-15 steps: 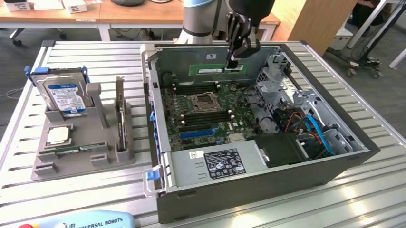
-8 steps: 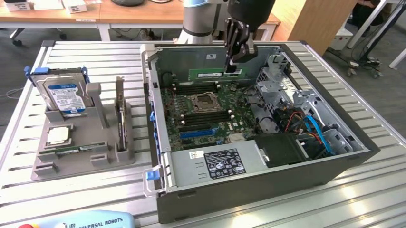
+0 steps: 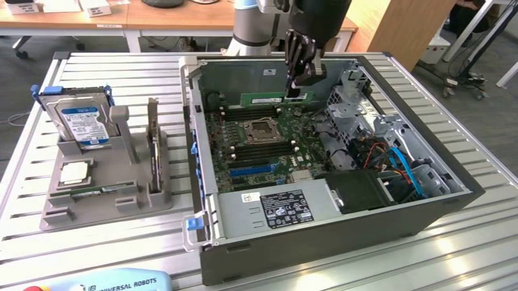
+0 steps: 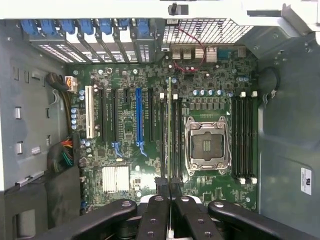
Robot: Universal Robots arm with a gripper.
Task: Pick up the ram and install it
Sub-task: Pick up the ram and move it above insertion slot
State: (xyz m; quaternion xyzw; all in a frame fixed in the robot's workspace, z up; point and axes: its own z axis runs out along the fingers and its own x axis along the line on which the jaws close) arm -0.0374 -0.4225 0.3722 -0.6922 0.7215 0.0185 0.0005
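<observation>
The ram [image 3: 263, 99] is a thin green strip hanging level well above the motherboard [image 3: 242, 151] inside the open computer case [image 3: 324, 236]. My gripper [image 3: 298, 91] comes down from above and is shut on the strip near its end at the exterior view's right. In the wrist view the ram [image 4: 169, 130] shows edge-on as a thin line running out from between the black fingertips of the gripper [image 4: 169, 187]. It lies over the memory slots [image 4: 176, 145] beside the empty processor socket [image 4: 207, 146].
On the slatted table at the exterior view's left, a grey fixture [image 3: 137, 194] holds a blue-labelled hard drive [image 3: 81, 120] and a square silver processor chip [image 3: 73, 173]. Drive cages and cables [image 3: 396, 163] crowd the case's right side. A teach pendant [image 3: 113, 282] lies at the front edge.
</observation>
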